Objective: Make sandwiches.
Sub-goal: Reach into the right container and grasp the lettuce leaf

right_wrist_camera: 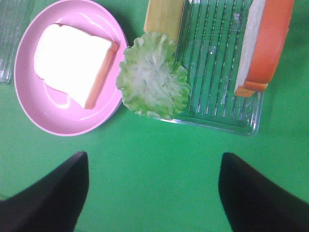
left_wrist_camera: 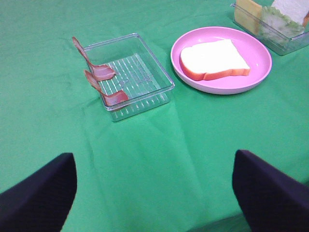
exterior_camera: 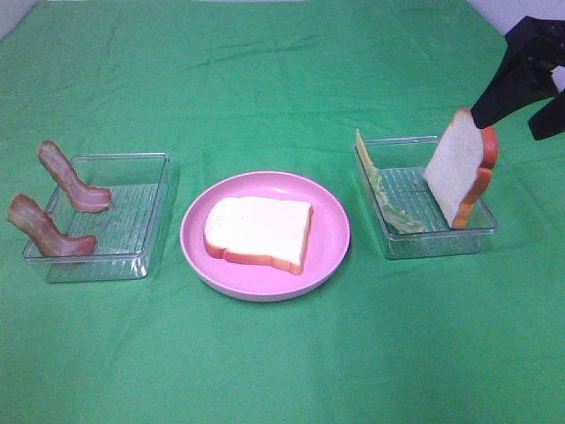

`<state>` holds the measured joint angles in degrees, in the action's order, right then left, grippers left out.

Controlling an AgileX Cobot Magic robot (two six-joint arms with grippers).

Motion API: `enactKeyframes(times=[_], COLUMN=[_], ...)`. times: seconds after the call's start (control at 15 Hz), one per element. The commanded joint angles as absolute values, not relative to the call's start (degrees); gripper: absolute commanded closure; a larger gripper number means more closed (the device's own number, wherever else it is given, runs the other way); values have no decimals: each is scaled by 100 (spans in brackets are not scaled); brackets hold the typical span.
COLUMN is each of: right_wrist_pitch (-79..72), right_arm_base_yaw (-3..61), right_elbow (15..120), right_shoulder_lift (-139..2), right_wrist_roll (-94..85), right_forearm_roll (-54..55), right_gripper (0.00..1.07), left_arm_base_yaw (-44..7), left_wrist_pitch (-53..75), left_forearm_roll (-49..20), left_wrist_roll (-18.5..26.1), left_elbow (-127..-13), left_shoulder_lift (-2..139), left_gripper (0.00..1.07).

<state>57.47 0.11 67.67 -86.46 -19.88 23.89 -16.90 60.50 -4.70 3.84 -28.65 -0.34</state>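
One white bread slice (exterior_camera: 259, 231) lies flat on the pink plate (exterior_camera: 331, 256). A second bread slice (exterior_camera: 459, 168) with an orange crust leans upright in the right clear tray (exterior_camera: 441, 243). A green lettuce piece (right_wrist_camera: 153, 75) and a yellow cheese slice (right_wrist_camera: 164, 17) lean on that tray's plate-side wall. Two bacon strips (exterior_camera: 66, 177) (exterior_camera: 40, 230) lean on the outer wall of the left tray (exterior_camera: 132, 221). My right gripper (exterior_camera: 505, 126) is open and empty, above and near the right tray. My left gripper (left_wrist_camera: 154, 193) is open and empty over bare cloth, short of the bacon tray (left_wrist_camera: 145, 58).
A green cloth (exterior_camera: 282, 362) covers the whole table. The plate stands between the two trays. The left arm does not show in the exterior view.
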Motion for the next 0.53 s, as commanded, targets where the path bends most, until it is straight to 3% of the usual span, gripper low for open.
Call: enactKeyframes(times=[0.07, 0.27, 0.53], right_wrist_pitch=[5730, 5907, 6159], right_arm_base_yaw=[607, 1450, 1765], right_elbow=[7133, 7723, 8417], right_shoulder_lift=[-9064, -9723, -10554], right_wrist_roll=[-1587, -584, -281], right_forearm_roll=[1845, 1140, 1220], right_gripper=[38, 38, 38], left_arm_base_yaw=[-1719, -1719, -1719], left_wrist_pitch=[5987, 5987, 5987], left_forearm_roll=[-447, -447, -447], left_wrist_roll=[384, 384, 384], left_elbow=[-2859, -2859, -2859], left_shoulder_lift=[-160, -160, -160], left_gripper=[24, 24, 24])
